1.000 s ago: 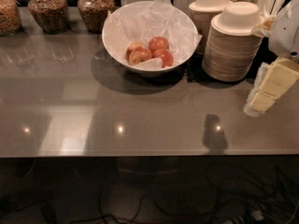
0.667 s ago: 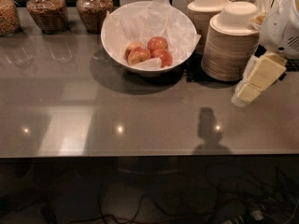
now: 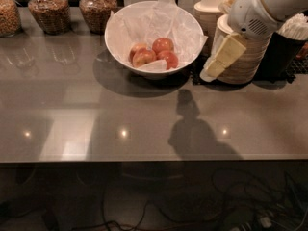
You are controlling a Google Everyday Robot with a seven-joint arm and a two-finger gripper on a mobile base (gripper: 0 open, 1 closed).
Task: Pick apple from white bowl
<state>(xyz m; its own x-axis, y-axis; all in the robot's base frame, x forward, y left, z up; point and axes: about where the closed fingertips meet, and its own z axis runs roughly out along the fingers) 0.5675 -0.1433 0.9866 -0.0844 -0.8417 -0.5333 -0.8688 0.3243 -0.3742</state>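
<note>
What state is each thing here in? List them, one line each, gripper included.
white bowl: upright, paper-lined, holding the apples.
apples: piled together in the white bowl, none lifted.
glass jars: upright, filled with brown contents.
paper bowl stacks: standing upright, right of the white bowl.
gripper: in the air just right of the white bowl, in front of the paper bowl stacks, carrying no apple.

The white bowl looks smooth and matt, lined with crinkled white paper under shiny-skinned apples. The grey tabletop is glossy and mirrors lights. At upper right, the gripper looks like smooth cream plastic.
</note>
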